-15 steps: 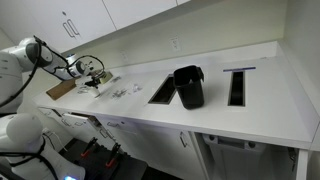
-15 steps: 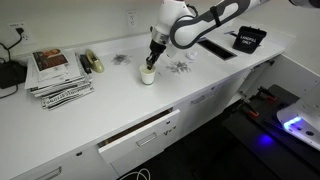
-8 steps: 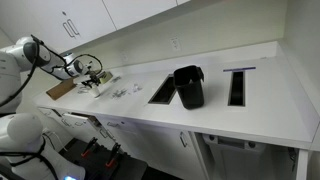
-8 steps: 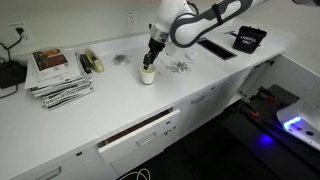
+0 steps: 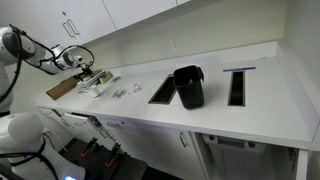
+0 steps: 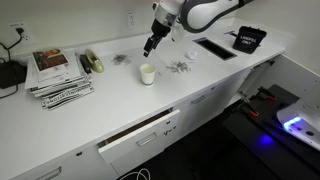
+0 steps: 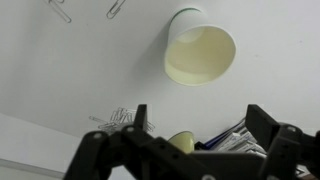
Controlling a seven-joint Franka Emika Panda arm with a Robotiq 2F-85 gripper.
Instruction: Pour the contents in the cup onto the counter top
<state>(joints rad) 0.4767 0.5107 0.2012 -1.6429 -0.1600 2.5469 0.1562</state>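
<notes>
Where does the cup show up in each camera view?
Exterior view: cup at far left on the counter, small and hard to make out.
Exterior view: cup left of centre, upright on the counter.
Wrist view: cup at top, right of centre, seen from above.
Shared landmark: the open gripper, close to the cup, not touching it.

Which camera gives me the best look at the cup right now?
Wrist view: the cup is large and you look straight into its open mouth; no bits show inside. One exterior view shows it tiny, inside hidden; in an exterior view the cup stands upright on the counter top, below the open gripper.
</notes>
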